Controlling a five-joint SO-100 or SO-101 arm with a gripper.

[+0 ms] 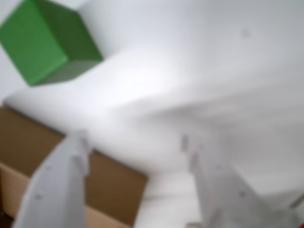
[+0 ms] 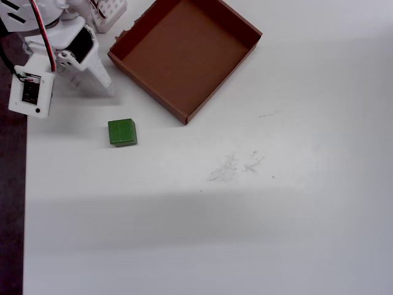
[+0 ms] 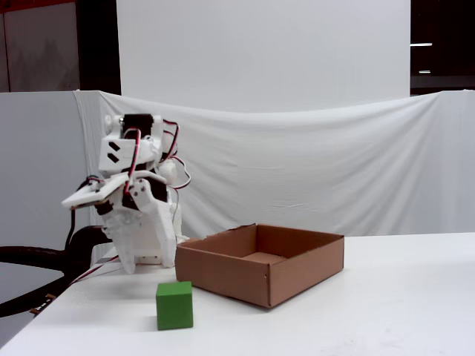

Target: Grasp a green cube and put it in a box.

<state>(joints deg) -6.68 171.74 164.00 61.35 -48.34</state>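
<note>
In the overhead view my white plastic arm sits at the far left edge of the white table, red and black wires looping over its blocky housings, and my gripper points down and to the right, its tips raised off the surface; the two fingers overlap there, so that view alone does not show their spacing. Just right of and below the tips, clear of them, lies the green cube, a small solid block with a bright matte top and darker sides, resting flat on the table and touching nothing. Further right and up is the box, a shallow square tray of brown cardboard with low upright walls and a smooth flat floor, turned corner-on to the frame; the cube lies near its lower-left wall but outside it. Beyond the box, faint grey scuff marks mar the tabletop. My wrist view is blurred, yet it shows what the others hide: my gripper has its two pale fingers partly open with nothing between them, the cube sits at upper left, well clear of both, and a brown corner of the box shows behind my left finger. The fixed side view adds height: my gripper hangs above the table, the cube stands in front of it, and the box is to the right before a draped white cloth.
</note>
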